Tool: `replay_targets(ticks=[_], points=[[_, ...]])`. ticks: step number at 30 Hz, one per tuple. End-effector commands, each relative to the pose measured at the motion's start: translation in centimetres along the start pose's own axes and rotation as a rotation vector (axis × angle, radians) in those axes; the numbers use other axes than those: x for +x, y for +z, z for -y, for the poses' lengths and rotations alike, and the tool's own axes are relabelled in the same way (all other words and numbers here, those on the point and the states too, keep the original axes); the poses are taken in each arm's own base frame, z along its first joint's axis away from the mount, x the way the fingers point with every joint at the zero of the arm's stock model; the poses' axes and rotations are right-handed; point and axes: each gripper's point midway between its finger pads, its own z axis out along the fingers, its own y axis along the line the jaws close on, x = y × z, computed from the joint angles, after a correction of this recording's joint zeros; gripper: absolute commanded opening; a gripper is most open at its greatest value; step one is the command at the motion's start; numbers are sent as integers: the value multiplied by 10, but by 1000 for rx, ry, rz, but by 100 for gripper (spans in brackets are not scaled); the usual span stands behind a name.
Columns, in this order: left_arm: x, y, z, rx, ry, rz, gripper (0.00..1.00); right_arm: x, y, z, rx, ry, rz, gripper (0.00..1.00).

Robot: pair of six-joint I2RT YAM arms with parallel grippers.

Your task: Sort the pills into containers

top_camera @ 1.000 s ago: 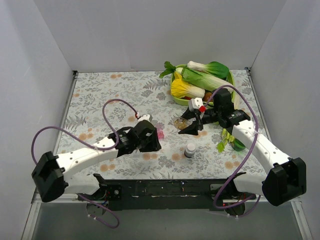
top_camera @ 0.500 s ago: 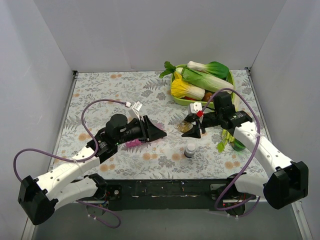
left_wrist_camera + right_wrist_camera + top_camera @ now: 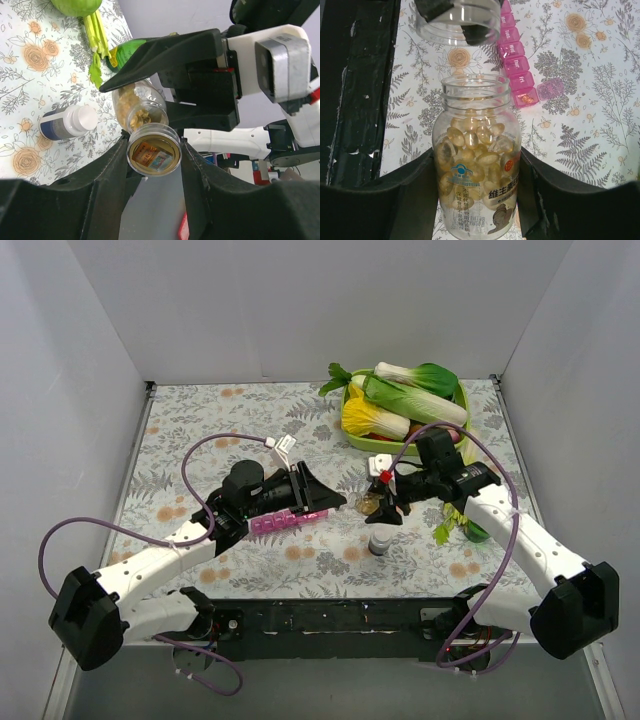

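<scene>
My right gripper (image 3: 380, 504) is shut on a clear pill bottle (image 3: 476, 150) full of yellow softgels, held above the table with its mouth open. My left gripper (image 3: 333, 502) is shut on the bottle's clear cap (image 3: 154, 151), held just off the bottle mouth; in the right wrist view the cap (image 3: 457, 22) is apart from the neck. The pink pill organiser strip (image 3: 285, 521) lies on the table under my left wrist, and it shows in the right wrist view (image 3: 516, 60) with one end lid flipped open.
A small white bottle (image 3: 380, 540) stands on the table below the grippers and also shows in the left wrist view (image 3: 67, 122). A green tray of vegetables (image 3: 352, 432) sits at the back right. Loose greens (image 3: 455, 515) lie by the right arm.
My left arm swung up and right, off the organiser, until its gripper met the bottle. My right gripper brought the bottle a little lower and nearer. The cap now sits in my left gripper.
</scene>
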Motion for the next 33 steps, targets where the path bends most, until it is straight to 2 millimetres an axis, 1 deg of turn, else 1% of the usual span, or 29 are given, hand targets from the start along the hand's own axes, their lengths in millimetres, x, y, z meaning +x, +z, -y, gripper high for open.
replay_targets(ticks=[1, 7, 14, 17, 20, 27, 33], points=[[-13, 0, 17, 38, 18, 34, 22, -24, -4, 0, 6, -59, 8, 4], [-9, 2, 9, 25, 2, 22, 22, -27, 2, -1, -15, -49, 12, 4], [-7, 5, 5, 19, -3, 13, 21, -32, 6, -3, -33, -54, 15, 4], [-6, 8, 1, 10, -6, 8, 21, -33, 7, -4, -37, -50, 16, 4], [-6, 9, 2, 14, -5, 5, 21, -32, 7, -4, -36, -47, 11, 3], [-5, 11, 7, 28, -8, -5, 21, -26, 11, 3, -1, -33, -28, 3], [-3, 18, 0, -10, -19, -7, 19, -24, 13, 9, 29, -29, -65, 2]])
